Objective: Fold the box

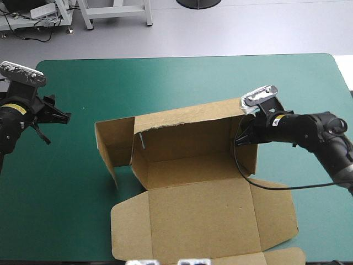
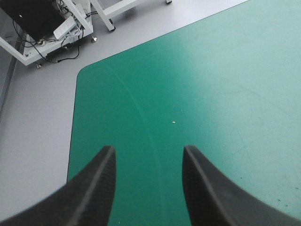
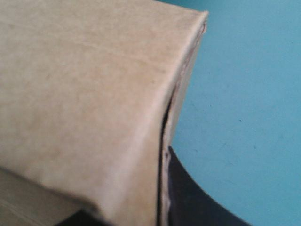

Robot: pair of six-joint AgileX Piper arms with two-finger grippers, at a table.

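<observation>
Two walls of the brown box (image 1: 193,149) stand mid-frame, lid flat below. Its right wall is pinched by the right gripper (image 1: 244,136); the left gripper (image 2: 148,153) hangs half open at far left. Light, stiff board, likely to crease: grip near folds.

We see the box (image 3: 84,94), its brown wall filling most of the view, its folded edge pinched between the black fingers (image 3: 188,202); the teal-green cover (image 3: 249,94) lies beyond.

A lab. Beyond the far edge of the bench (image 1: 182,83) — white metal racks (image 1: 86,15), trailing cables (image 1: 30,33), a power strip (image 1: 43,11), grey floor (image 1: 220,30).
</observation>
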